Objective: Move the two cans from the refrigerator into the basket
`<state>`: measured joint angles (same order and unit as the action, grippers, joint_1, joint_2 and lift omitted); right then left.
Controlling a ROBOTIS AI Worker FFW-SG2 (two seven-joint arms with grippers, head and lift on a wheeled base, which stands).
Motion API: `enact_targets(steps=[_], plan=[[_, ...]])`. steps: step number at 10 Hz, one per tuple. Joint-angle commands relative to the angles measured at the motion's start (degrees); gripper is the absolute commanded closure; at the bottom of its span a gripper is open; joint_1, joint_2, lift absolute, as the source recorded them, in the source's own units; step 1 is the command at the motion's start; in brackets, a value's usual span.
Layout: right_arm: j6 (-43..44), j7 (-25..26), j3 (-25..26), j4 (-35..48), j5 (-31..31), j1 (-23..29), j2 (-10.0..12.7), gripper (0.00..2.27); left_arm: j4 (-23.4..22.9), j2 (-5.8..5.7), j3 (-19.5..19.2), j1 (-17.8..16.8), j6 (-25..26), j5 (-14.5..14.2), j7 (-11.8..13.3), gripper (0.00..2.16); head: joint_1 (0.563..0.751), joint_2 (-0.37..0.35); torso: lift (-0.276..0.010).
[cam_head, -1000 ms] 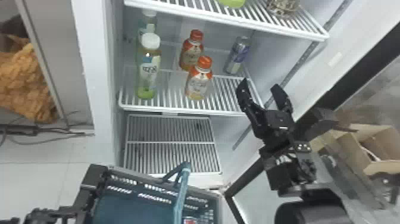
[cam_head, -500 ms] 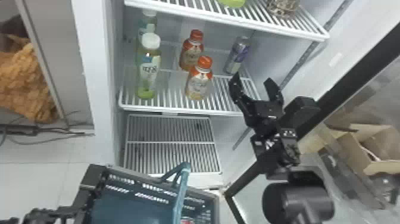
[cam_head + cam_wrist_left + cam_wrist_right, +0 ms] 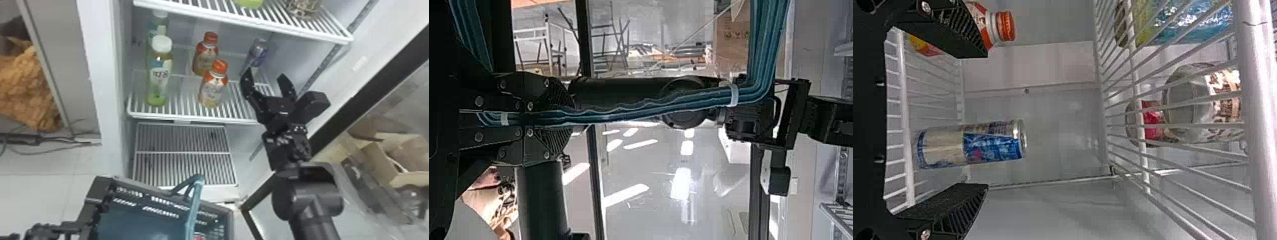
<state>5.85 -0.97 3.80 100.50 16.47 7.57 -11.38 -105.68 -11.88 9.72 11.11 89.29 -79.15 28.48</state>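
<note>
Pale floor tiles (image 3: 38, 194) were way down and left of the right end effector (image 3: 265, 75). Some crumpled orange stuff (image 3: 30, 92) sat well off to its left, plus an open cardboard box (image 3: 380, 159) lower down on its right, lol.

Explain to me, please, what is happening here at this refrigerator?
A robot has the job of moving two cans from the refrigerator to the basket. Its right gripper is open and empty, pointing toward a can that stands on the shelf, to the right of the orange-capped bottles. The can is not gripped yet. The basket waits below, in front of the refrigerator.
</note>
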Motion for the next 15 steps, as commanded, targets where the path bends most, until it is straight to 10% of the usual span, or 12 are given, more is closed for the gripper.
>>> enact_targets(steps=[1, 15], plan=[[0.3, 0.0, -0.5, -2.0, -0.1, -1.8, -0.1, 0.08, 0.0, 0.01, 0.1, 0.0, 0.7, 0.0, 0.0, 1.21, 0.695, -0.350, -0.266], [1.2, 4.2, -4.6, -16.9, -2.8, -14.5, -1.2, 0.08, 0.6, -0.16, 0.6, -0.8, 0.7, -0.9, 0.0, 1.21, 0.695, -0.350, -0.266]])
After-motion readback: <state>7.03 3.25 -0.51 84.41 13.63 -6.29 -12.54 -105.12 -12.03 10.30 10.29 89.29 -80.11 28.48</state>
